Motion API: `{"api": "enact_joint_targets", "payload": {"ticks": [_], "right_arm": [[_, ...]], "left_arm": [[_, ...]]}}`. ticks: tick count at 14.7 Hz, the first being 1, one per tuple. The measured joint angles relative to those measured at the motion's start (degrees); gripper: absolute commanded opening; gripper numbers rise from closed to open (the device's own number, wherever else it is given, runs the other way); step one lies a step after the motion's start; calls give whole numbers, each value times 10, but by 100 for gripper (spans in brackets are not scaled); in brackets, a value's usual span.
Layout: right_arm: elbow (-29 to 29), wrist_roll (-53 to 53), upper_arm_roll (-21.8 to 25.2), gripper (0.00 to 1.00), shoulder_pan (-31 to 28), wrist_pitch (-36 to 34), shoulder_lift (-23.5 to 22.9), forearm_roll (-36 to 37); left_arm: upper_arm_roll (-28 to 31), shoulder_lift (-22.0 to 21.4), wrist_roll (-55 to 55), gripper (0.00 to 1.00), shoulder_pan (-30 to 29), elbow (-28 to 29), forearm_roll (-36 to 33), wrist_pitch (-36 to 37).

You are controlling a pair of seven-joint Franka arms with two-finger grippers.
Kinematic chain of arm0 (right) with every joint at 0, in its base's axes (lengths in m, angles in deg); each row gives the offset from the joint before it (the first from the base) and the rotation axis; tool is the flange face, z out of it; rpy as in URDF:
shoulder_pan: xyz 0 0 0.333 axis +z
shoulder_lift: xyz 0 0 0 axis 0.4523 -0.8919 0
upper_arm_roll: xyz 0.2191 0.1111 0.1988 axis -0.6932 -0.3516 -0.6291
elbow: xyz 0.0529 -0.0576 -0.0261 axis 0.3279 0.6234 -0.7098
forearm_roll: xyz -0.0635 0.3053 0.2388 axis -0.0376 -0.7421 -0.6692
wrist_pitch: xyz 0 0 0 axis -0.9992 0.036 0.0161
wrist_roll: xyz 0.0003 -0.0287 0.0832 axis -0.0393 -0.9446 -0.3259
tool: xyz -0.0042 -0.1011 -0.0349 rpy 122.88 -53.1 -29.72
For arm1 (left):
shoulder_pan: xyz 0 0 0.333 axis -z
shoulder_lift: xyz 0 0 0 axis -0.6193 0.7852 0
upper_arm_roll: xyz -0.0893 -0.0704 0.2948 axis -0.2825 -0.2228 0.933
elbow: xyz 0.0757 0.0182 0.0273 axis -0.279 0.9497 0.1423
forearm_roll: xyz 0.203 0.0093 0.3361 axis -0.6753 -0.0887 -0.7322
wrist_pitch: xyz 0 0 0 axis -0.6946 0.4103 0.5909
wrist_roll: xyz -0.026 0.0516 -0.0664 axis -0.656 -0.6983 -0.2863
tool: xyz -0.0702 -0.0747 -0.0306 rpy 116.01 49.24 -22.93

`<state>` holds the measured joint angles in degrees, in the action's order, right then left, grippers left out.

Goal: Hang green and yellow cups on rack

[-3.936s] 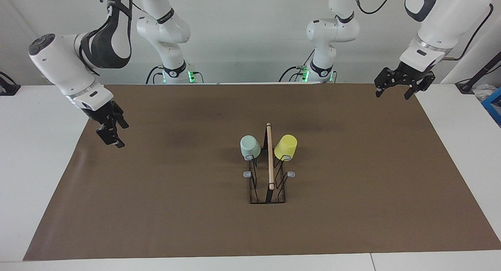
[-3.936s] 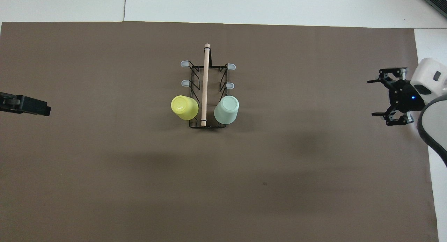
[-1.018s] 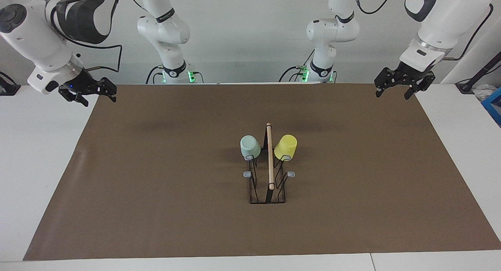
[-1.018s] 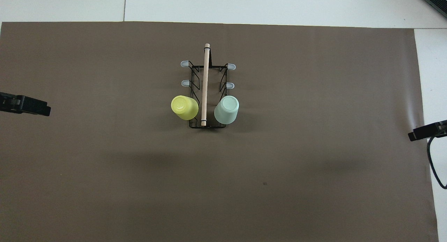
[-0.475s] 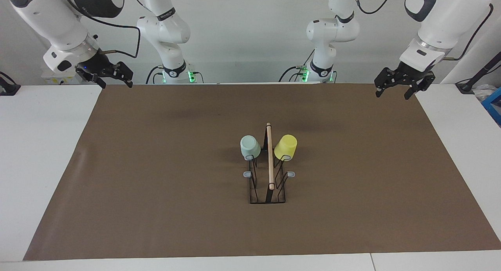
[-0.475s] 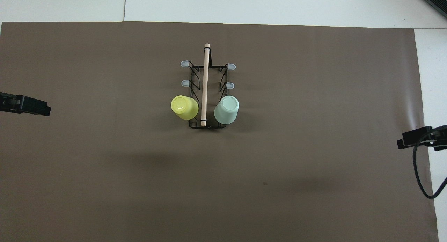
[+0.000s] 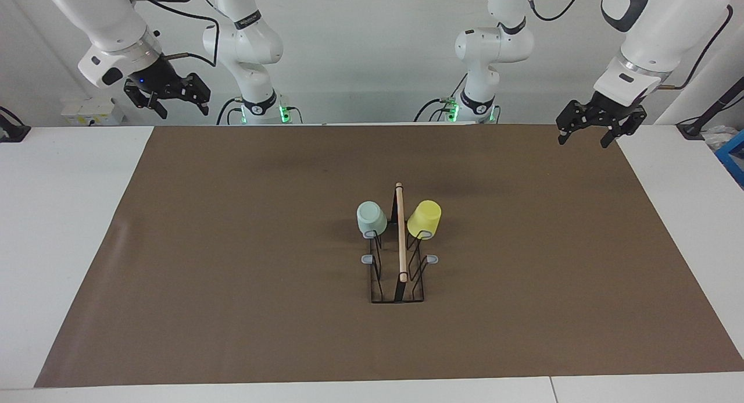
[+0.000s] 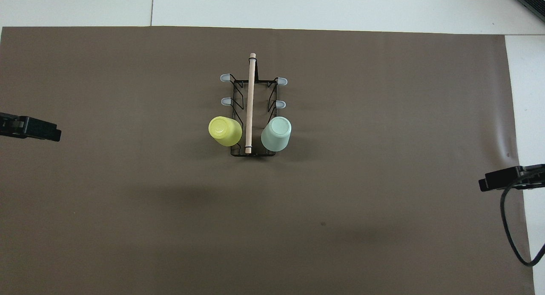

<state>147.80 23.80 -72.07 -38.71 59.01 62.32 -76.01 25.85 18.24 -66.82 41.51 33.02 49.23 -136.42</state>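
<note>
- Rack (image 7: 398,257) stands at the middle of both frames on the brown mat (image 7: 232,275) that covers the bench (image 7: 64,228); its wooden rod (image 8: 250,103) runs along the top.
- Green cup (image 7: 371,218) and yellow cup (image 7: 424,218) hang mouth-down on the pair of pegs nearest the robots, one on each side of the rod; the pegs they sit on are hidden inside them.
- Four grey peg tips show bare in the overhead view (image 8: 225,78); in the facing view only two are plain to see.
- Left end effector (image 7: 587,132) hangs at the upper right of the facing frame, over the mat's corner, jaws wide and holding nothing.
- Right end effector (image 7: 177,103) hangs at the upper left, over the bench's edge nearest the robots, jaws also wide and empty.
- Overhead, both are cut off at the frame's edges: only dark tips show, left (image 8: 30,128) and right (image 8: 506,179).
</note>
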Motion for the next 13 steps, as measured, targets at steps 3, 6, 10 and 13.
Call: {"api": "enact_joint_targets", "payload": {"ticks": [3,6,10,13], "right_arm": [[0,-9,4,100,17,-2,0,0],[-1,1,34,100,92,-2,1,0],[-1,4,71,100,109,21,-2,-1],[-3,4,79,100,109,30,-21,-3]], "left_arm": [[1,0,0,100,-1,0,0,-6],[2,0,0,100,-3,0,0,-6],[2,0,0,100,-14,-1,8,-6],[4,0,0,100,-15,-1,10,-6]]}}
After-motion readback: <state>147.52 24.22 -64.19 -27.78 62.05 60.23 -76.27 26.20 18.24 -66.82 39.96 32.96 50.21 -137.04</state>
